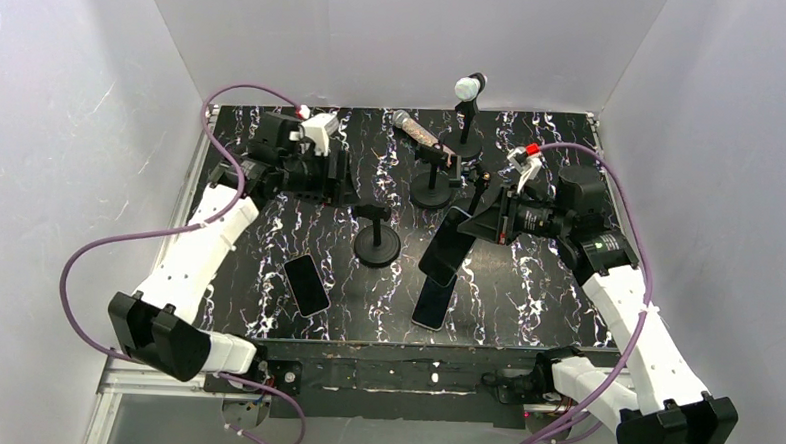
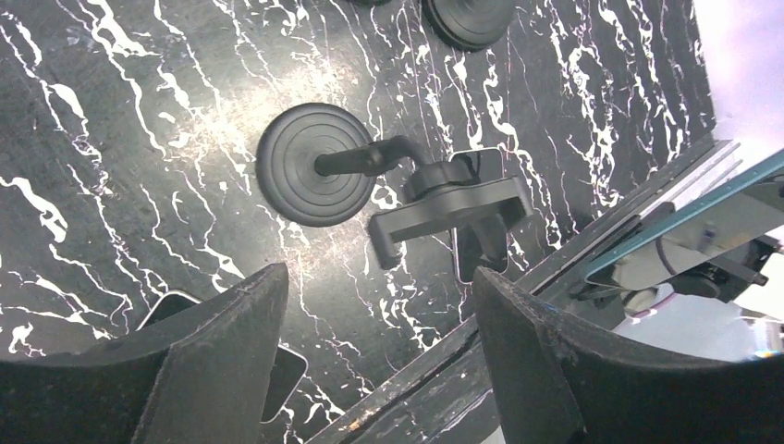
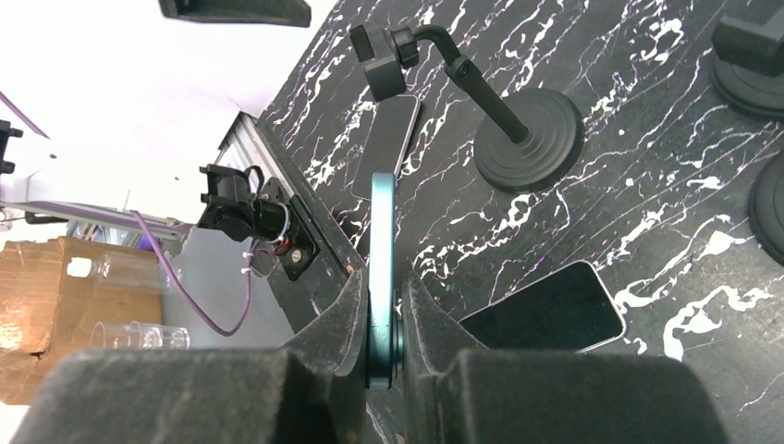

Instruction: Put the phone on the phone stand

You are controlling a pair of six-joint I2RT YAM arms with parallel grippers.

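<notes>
While the left claw [image 2: 381, 277] hangs spread wide, nothing between its pads, at the 8 o'clock side of the black marbled worktop [image 1: 536, 288], a spare phone [image 1: 306, 283] lies flat with its dark face up. It rests toward 7 o'clock of the phone stand [image 1: 378, 243], which sits near the worktop's centre. Just to the stand's 3 o'clock, the phone [image 1: 446, 246] is off the surface, pinched across its two faces by the right claw [image 3: 382, 294], whose pads press on it near its upper end. From above, the phone reaches out of the claw toward 7 o'clock, its long axis running 1 to 7 o'clock and its dark face showing to the overhead camera. Its lower end hangs over another phone [image 1: 432, 306] lying flat at 6 o'clock.
</notes>
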